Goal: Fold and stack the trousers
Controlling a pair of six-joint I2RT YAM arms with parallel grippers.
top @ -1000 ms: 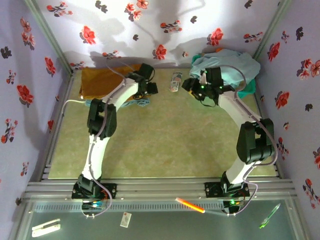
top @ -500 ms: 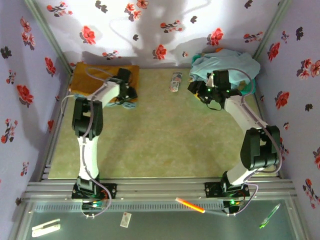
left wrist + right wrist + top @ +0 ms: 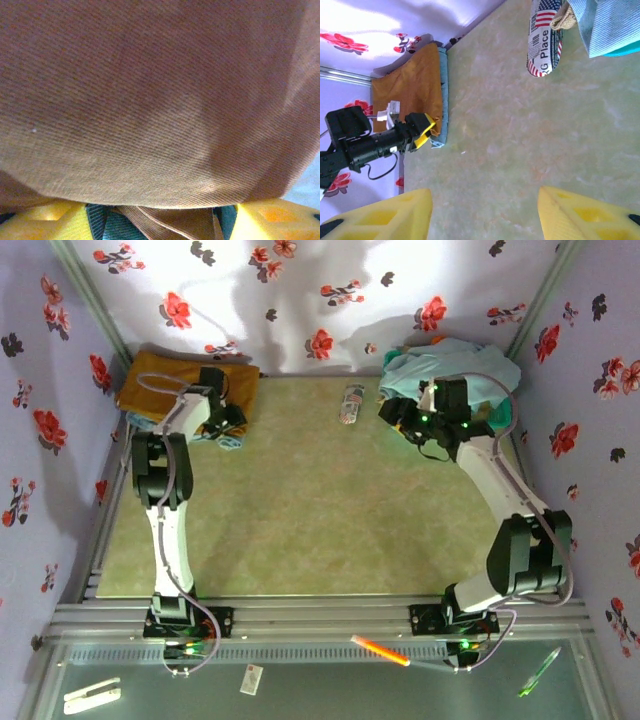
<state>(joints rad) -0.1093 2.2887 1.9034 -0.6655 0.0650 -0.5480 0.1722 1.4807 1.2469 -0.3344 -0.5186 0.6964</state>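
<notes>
Mustard-brown trousers (image 3: 175, 380), folded flat, at about ten o'clock on the table (image 3: 320, 520), tucked into the far left corner. On top of a dusty blue cloth (image 3: 233, 443), with just a thin blue edge peeking out on the six o'clock side and at the near right corner. Close up in the left wrist view, ribbed brown cloth (image 3: 150, 100) from side to side.

Left gripper (image 3: 228, 428) at the near right corner of the trousers, right against them. Yellow fingers (image 3: 45, 225) far apart, jaws open wide. A small fold of the brown cloth between the fingers, not squeezed. Seen from the right wrist view too: left gripper (image 3: 424, 131) tip right at the corner of the stack.

Right gripper (image 3: 392, 410) well apart from the trousers, at about one o'clock, above the bare table. Jaws open wide, nothing in them, just green table between the yellow fingers (image 3: 395, 215).

Just past the right gripper, a heap of pale blue cloth (image 3: 450, 360) in the far right corner, between one and two o'clock. Near twelve o'clock, a small tube (image 3: 350, 405) with a flag print, lying on its side, close to the pale blue heap.

All around, pale walls (image 3: 300, 300) with red flowers. At six o'clock, on the front ledge by the arm bases, an orange pen (image 3: 380, 650) and a green pen (image 3: 540, 670).
</notes>
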